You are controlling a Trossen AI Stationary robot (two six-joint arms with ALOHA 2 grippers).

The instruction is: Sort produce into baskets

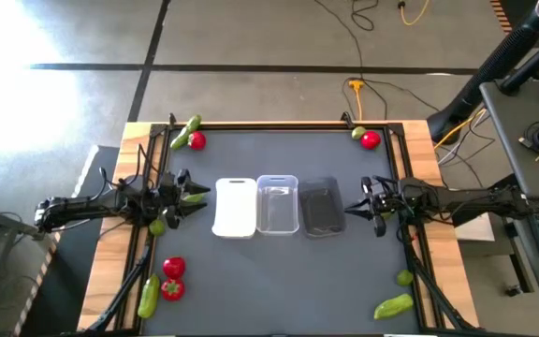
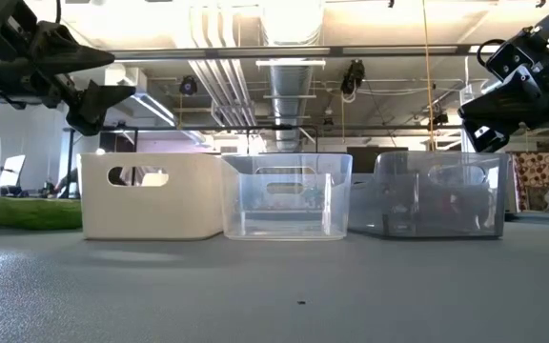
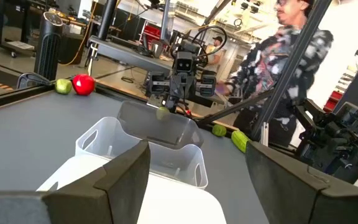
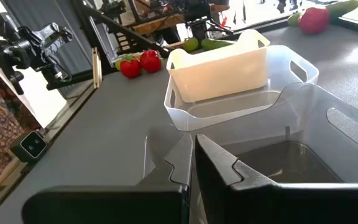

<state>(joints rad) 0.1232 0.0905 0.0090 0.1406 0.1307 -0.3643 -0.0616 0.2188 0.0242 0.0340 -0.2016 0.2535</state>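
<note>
Flanking opaque white tray (image 1: 235, 207), clear plastic tray (image 1: 277, 203), smoky grey tray (image 1: 323, 207), left gripper (image 1: 187, 194) stood spread open, right gripper (image 1: 356, 208) pinched closed, empty

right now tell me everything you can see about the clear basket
The clear basket is a see-through plastic tray with rounded corners and cut-out handle slots at its ends. It stands upright and looks empty, in the middle of the row, close between the white basket and the smoky grey basket. Neither gripper touches it.

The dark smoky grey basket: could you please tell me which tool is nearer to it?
The right tool hangs just beside the dark smoky grey basket. The left tool is across the row, beyond the white basket and clear basket.
</note>
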